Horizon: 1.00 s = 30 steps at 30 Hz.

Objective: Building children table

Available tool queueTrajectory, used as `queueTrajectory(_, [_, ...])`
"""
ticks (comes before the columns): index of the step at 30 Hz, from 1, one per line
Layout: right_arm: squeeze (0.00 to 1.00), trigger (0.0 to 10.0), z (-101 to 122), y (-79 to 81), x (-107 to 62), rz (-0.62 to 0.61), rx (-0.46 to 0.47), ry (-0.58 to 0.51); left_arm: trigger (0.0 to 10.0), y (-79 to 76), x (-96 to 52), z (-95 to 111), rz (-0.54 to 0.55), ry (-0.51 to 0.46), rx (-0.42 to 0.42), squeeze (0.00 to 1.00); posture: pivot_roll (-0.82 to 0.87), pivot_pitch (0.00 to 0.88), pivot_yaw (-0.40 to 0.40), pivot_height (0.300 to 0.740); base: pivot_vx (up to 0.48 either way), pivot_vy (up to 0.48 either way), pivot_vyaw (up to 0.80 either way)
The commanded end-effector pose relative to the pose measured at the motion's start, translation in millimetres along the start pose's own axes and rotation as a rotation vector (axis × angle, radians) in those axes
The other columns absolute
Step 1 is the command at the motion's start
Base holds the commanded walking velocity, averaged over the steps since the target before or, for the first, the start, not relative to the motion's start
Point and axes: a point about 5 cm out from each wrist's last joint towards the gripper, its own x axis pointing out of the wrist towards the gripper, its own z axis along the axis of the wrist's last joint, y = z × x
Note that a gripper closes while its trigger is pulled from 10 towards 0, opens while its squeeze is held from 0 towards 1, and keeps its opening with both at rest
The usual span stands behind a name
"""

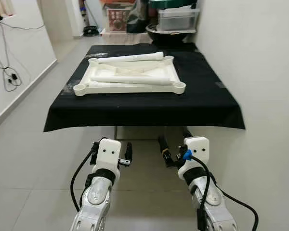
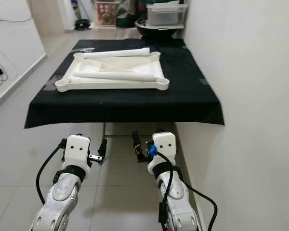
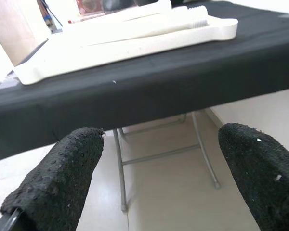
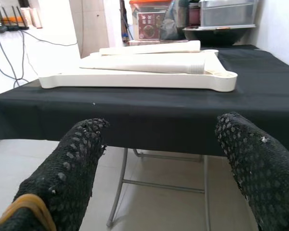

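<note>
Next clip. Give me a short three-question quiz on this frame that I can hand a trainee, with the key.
1. True or false: the left gripper is already holding one of the white legs.
2. What lies on the white tabletop panel? A) two white legs B) a screwdriver C) a cardboard box
3. What covers the folding table under the parts?

Key
1. False: both it and the right gripper are open in front of the table edge, holding nothing.
2. A: two long legs rest across the panel, one near its far edge, one nearer the middle.
3. A black cloth.
</note>
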Motion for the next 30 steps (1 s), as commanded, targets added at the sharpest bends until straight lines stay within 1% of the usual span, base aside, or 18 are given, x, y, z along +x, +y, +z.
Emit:
queueTrajectory(1, [0.0, 10.0, -4.4, 2.8, -0.1, 0.01, 0.011, 0.018, 10.0, -1.1, 0.8, -3.0, -0.002, 0.014, -0.003, 0.0, 0.01, 0.0, -0.022, 0.74, 0.0, 0.0, 0.0])
queueTrajectory(3, [0.0, 10.0, -5.1, 5.0, 0.4, 0.032, 0.023, 0.02, 10.0, -1.7, 1.3, -3.0, -0.012, 0.015, -0.002, 0.0, 0.01, 0.0, -0.022, 0.74, 0.0, 0.0, 0.0])
queueTrajectory(5, [0.0, 10.0, -6.3, 4.2, 0.5, 0.024, 0.022, 0.029, 10.0, -2.3, 1.5, -3.5, -0.016, 0.02, -0.005, 0.0, 0.01, 0.0, -0.02, 0.74, 0.0, 0.0, 0.0])
queueTrajectory(7, [0.0, 10.0, -6.8, 3.7, 0.9, 0.021, 0.024, 0.032, 10.0, -3.3, 2.0, -3.9, -0.03, 0.024, -0.01, 0.0, 0.01, 0.0, -0.02, 0.74, 0.0, 0.296, 0.0])
queueTrajectory(19, [0.0, 10.0, -8.1, 3.9, 1.4, 0.021, 0.026, 0.038, 10.0, -3.5, 3.0, -6.5, -0.031, 0.039, 0.004, 0.0, 0.01, 0.0, -0.023, 0.74, 0.0, 0.48, 0.0])
queueTrajectory(26, [0.0, 10.0, -9.0, 4.7, 1.6, 0.023, 0.016, 0.046, 10.0, -5.1, 2.1, -2.3, -0.041, 0.008, 0.027, 0.0, 0.01, 0.0, -0.027, 0.74, 0.0, 0.0, 0.0])
queueTrajectory(30, [0.0, 10.0, -8.8, 1.8, 0.4, 0.008, 0.013, 0.038, 10.0, -5.5, 2.4, 0.6, -0.039, -0.006, 0.032, 0.0, 0.02, 0.0, -0.035, 0.74, 0.0, 0.0, 0.0])
